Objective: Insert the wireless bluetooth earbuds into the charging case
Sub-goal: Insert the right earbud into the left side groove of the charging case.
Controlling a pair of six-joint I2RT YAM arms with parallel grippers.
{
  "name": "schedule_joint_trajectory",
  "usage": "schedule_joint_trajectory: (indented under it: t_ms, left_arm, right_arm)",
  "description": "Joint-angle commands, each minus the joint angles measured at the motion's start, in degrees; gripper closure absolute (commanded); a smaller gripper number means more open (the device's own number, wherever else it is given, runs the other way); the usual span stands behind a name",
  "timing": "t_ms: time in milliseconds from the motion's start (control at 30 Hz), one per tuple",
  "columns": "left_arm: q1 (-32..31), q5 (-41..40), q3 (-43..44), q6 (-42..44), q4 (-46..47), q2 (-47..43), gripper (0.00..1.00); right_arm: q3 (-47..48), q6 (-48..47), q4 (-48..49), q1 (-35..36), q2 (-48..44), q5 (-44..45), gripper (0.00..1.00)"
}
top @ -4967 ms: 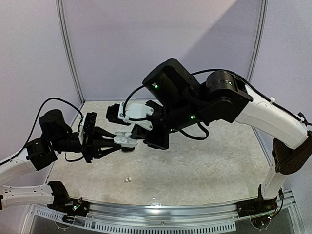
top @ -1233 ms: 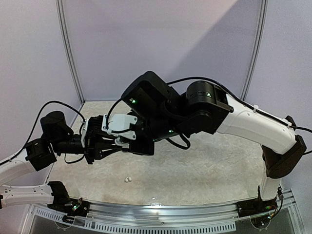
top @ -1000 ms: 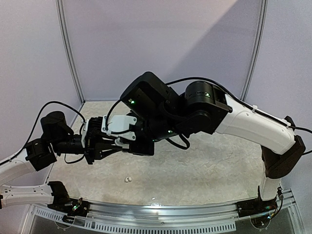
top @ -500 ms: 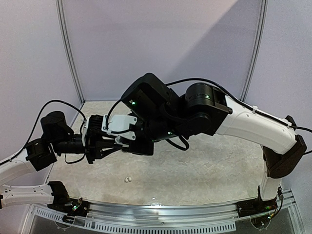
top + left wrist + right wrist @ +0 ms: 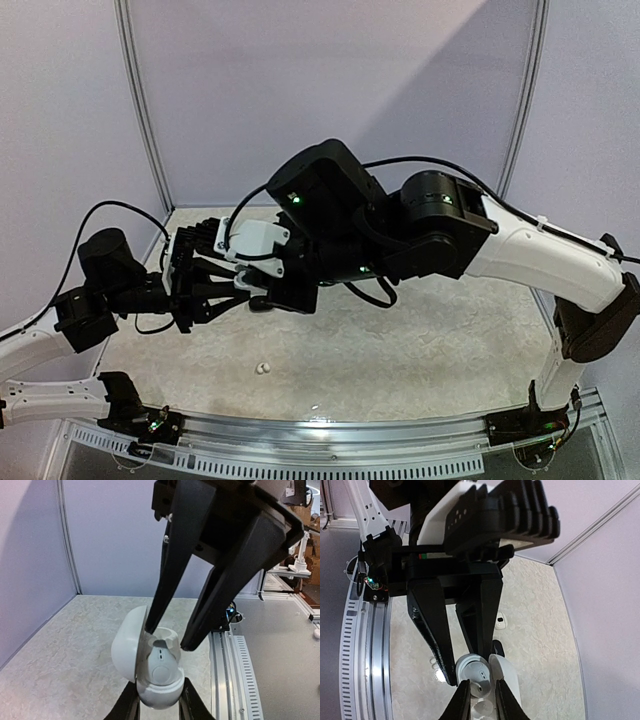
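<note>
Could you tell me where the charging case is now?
The charging case sits bottom centre in the left wrist view, clamped by the left end effector.

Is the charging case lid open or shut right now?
Open. The lid is swung aside from the charging case, exposing its inner face; the left gripper holds the base.

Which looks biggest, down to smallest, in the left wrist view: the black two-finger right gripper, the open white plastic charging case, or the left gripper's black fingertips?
1. black right gripper
2. white charging case
3. left gripper's fingertips, cropped by the frame, so uncertain
</note>
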Motion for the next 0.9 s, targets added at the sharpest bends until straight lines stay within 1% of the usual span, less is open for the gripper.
schedule_joint_trajectory:
  t_ms: [0,133,267,333,467,567,667,767,867]
  left_arm:
    - [-0.4,1.3,-2.0,-5.7,3.9,-0.1,1.0]
    - [-0.3,1.5,-2.8,-7.8,6.0,0.3,1.0]
    - [-0.3,1.6,-3.5,-6.5,6.3,-0.2,1.0]
    - [-0.2,1.6,-4.3,-4.7,7.2,-0.5,1.0]
    - [-0.2,2.9,-6.8,-2.7,12.5,-0.3,1.0]
    - [-0.2,4.5,-7.7,-1.2,14.9,0.4,1.0]
    - [-0.1,4.9,-8.6,0.8,17.1,0.6,1.0]
    - [-0.1,5.1,-8.3,0.5,20.2,2.0,1.0]
    - [-0.1,5.0,-8.4,0.3,23.8,2.7,1.0]
  right_arm:
    - [-2.5,2.4,4.3,0.3,-4.5,-1.7,0.82]
    - [-4.0,3.3,6.2,0.3,-6.5,-2.8,0.81]
    - [-5.6,4.5,7.0,0.3,-8.2,-3.6,0.81]
    - [-8.8,6.0,9.0,0.3,-10.4,-4.2,0.8]
    - [-16.8,8.7,13.3,0.3,-15.3,-5.3,0.79]
    - [-20.5,10.4,13.8,0.3,-17.6,-7.2,0.78]
    - [-22.3,10.6,13.6,0.3,-18.0,-7.3,0.77]
    - [-23.3,10.2,15.4,0.4,-18.8,-6.8,0.77]
    - [-22.9,11.4,14.5,0.3,-19.4,-7.0,0.76]
